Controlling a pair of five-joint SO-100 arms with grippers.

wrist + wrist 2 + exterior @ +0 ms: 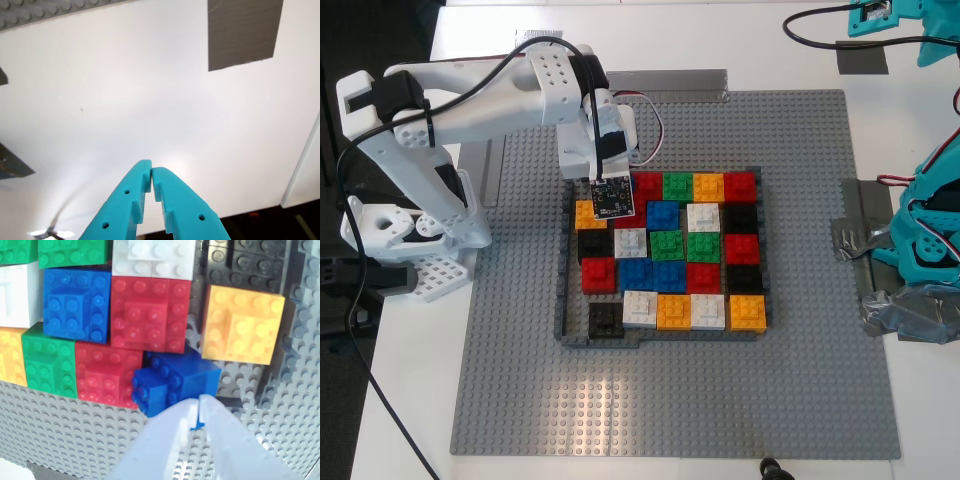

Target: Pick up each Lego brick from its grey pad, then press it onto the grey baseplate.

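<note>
1. While my second gripper (pixel 197 407) hangs over the far corner of the brick field, its white jaws are shut on nothing, and a blue brick (pixel 175 382) sits tilted just ahead of the fingertips and above the grey baseplate (pixel 680 410).
2. In the second wrist view, the tilted brick lies just beside a red brick (pixel 150 312) and near an orange brick (pixel 242 325) — both beyond the jaw tips. Whether it touches the red one cannot be told.
3. Beside the blue brick there is a bare patch of studs below the orange one in that view; this appears to be the open slot.
4. In the exterior view, a small circuit board (pixel 612 196) on the white arm hides the tilted brick.
5. My first gripper (pixel 151 172) is closed and empty — its teal jaws meet over a bare white table (pixel 150 110), well apart from the bricks. A dark grey tape patch (pixel 242 32) lies ahead of it.
6. Step in hand, as judged: placement of the blue brick.
7. The next move calls for levelling the brick, aligning it with the studs, then pressing straight down. A tilted press risks jamming against the red neighbour.
</note>
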